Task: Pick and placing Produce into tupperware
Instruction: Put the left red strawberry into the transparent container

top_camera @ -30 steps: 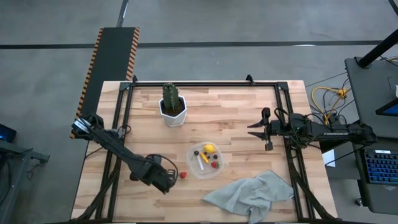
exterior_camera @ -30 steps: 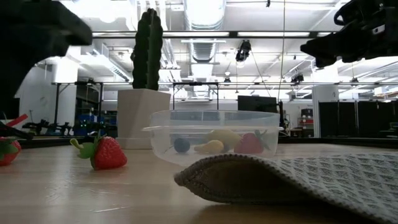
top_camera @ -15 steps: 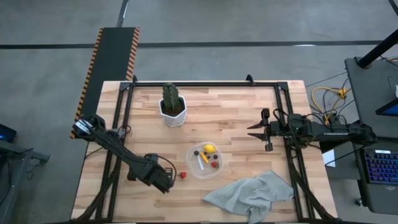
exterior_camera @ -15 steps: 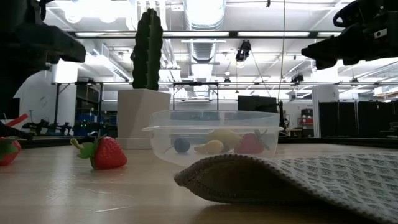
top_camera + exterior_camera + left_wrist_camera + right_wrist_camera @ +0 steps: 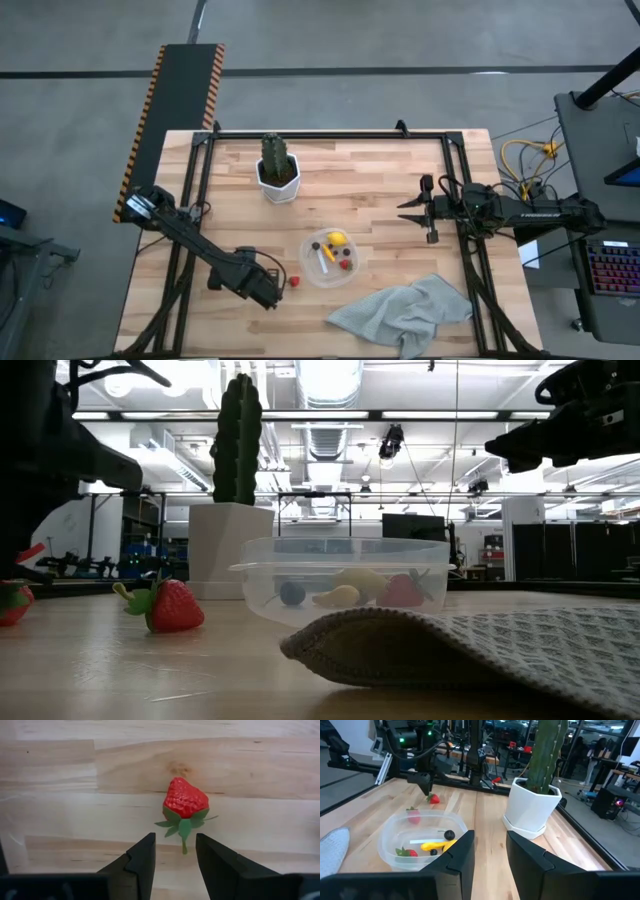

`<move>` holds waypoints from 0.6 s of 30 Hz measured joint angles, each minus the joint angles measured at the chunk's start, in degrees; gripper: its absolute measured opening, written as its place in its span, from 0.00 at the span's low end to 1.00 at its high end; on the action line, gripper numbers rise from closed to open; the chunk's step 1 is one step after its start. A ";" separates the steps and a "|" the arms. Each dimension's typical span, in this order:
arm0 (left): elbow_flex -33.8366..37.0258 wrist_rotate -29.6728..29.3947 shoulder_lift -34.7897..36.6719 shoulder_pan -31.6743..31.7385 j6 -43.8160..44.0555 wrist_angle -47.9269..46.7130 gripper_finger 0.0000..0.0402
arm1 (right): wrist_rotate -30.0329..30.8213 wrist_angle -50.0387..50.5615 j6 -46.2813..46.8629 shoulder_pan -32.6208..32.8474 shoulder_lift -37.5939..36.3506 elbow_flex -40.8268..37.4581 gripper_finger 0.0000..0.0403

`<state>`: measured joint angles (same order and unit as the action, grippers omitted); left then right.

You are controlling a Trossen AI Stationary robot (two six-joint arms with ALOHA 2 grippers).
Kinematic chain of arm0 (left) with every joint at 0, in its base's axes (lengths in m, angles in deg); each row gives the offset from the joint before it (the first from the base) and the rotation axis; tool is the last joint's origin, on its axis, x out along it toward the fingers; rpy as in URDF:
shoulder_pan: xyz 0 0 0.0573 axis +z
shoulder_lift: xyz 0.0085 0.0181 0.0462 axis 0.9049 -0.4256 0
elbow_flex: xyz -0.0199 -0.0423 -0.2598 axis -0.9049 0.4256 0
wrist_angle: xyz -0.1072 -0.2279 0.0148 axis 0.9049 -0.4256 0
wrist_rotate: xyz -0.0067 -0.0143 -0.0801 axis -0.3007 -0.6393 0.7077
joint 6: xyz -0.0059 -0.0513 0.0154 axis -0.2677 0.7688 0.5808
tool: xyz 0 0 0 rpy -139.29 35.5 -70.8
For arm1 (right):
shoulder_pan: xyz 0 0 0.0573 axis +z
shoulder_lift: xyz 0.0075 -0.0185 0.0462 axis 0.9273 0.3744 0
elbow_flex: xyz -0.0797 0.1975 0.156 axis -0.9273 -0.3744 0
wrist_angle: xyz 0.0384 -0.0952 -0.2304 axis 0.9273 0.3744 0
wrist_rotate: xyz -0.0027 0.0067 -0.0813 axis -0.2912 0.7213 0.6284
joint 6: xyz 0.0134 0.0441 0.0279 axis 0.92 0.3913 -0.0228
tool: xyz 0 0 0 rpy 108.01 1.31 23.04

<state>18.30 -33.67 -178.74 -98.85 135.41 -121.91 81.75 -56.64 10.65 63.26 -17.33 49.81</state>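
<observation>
left gripper (image 5: 175, 851) jaws apart, empty, over strawberry (image 5: 185, 800) | right gripper (image 5: 489, 851) gap narrow, empty | tupperware (image 5: 311, 262) contents partly blurred

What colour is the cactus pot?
White: the pot shows best in the right wrist view.

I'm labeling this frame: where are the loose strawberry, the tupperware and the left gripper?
strawberry (image 5: 185, 798), left wrist view, red body.
tupperware (image 5: 309, 265), high view, left rim.
left gripper (image 5: 175, 854), left wrist view, gap between its open fingers.
</observation>
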 joint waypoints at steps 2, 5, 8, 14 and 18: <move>0.52 0.04 -0.01 0.12 -0.13 0.95 0.31 | -0.02 0.00 0.02 0.00 0.00 0.00 0.26; 1.54 0.08 -0.01 0.21 -0.12 3.10 0.31 | -0.02 0.14 0.01 0.00 0.02 0.00 0.26; 2.15 0.12 -0.01 0.23 -0.14 4.32 0.31 | -0.02 0.16 0.00 0.00 0.01 0.00 0.26; 2.07 0.13 -0.01 0.23 -0.16 4.43 0.31 | -0.02 0.28 -0.02 -0.01 0.01 0.00 0.26; 2.24 0.21 -0.03 0.28 -0.20 4.52 0.31 | -0.02 0.37 -0.02 0.00 0.02 0.00 0.26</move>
<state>20.54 -33.46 -178.77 -98.57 135.21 -117.39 81.73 -56.27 10.63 63.26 -17.31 49.81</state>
